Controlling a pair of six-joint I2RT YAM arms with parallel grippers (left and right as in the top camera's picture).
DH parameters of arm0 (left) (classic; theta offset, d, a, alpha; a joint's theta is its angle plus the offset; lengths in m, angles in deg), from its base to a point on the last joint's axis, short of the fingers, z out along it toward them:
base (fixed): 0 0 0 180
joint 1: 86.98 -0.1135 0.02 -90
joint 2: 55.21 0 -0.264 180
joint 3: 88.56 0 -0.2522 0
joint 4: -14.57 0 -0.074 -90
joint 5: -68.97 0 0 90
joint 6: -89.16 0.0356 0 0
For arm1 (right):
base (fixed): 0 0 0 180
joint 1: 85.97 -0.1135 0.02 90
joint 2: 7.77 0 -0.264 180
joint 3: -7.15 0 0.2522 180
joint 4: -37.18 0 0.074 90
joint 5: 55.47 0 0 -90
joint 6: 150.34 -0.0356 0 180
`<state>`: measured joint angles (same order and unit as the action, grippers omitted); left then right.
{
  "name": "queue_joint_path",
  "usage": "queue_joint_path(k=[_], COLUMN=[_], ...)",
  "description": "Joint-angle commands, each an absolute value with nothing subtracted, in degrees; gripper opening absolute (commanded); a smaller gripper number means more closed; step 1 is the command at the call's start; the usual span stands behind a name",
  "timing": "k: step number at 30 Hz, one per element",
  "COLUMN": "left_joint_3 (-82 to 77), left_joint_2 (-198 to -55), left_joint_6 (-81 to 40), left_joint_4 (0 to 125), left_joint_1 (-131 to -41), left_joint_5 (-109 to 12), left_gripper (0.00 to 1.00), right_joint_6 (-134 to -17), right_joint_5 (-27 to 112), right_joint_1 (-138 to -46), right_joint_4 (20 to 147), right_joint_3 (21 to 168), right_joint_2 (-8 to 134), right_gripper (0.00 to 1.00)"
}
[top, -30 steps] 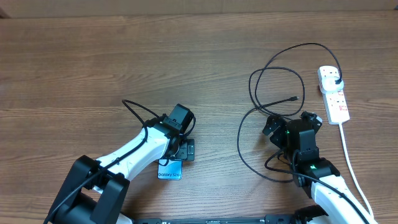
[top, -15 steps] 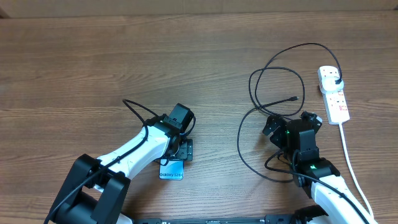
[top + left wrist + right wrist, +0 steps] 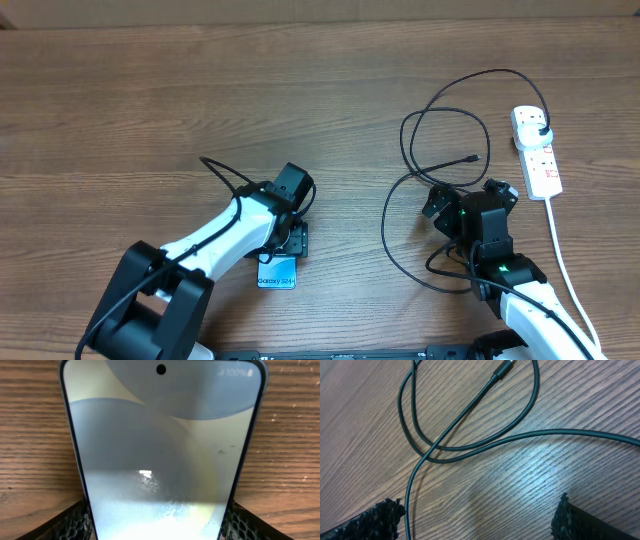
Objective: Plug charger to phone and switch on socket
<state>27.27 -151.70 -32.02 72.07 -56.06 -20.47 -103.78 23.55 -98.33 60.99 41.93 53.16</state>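
Note:
The phone [image 3: 277,274] lies on the wooden table, its blue "Galaxy" end sticking out toward the front from under my left gripper [image 3: 287,243]. In the left wrist view the phone [image 3: 160,445] fills the frame with a finger against each long edge, so my left gripper [image 3: 160,527] is shut on it. The charger [image 3: 405,150] lies in black loops at the right. Its connector tip [image 3: 472,158] is free, and its white plug [image 3: 541,131] sits in the white socket [image 3: 537,155]. My right gripper [image 3: 468,194] is open just in front of the tip, over the cable [image 3: 470,450]. The tip also shows in the right wrist view [image 3: 503,370].
The socket's white cord [image 3: 562,250] runs down the right side past my right arm. A black wire [image 3: 222,172] from my left arm loops over the table behind the left gripper.
My left gripper and the phone have shifted slightly to the right. The right arm, the charger and the socket have not moved.

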Motion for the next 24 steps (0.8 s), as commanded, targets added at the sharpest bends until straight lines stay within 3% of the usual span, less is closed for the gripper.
queue_joint_path(k=[1,15,24], left_joint_3=[24.8,11.4,4.1], left_joint_2=[-155.2,-155.2,-155.2], left_joint_6=[-32.1,-32.1,-29.1], left_joint_4=[74.0,83.2,90.6], left_joint_1=[-56.0,-56.6,-62.0], left_joint_5=[-27.1,-31.6,-38.1], left_gripper=[0.73,0.69,0.66], right_joint_6=[-103.1,-103.3,-103.3], right_joint_5=[22.6,29.3,46.2], right_joint_1=[-98.1,-98.1,-98.1], right_joint_4=[60.9,61.9,61.9], right_joint_3=[42.6,42.6,42.6], right_joint_2=[53.1,53.1,53.1], right_gripper=[0.99,1.0,0.99])
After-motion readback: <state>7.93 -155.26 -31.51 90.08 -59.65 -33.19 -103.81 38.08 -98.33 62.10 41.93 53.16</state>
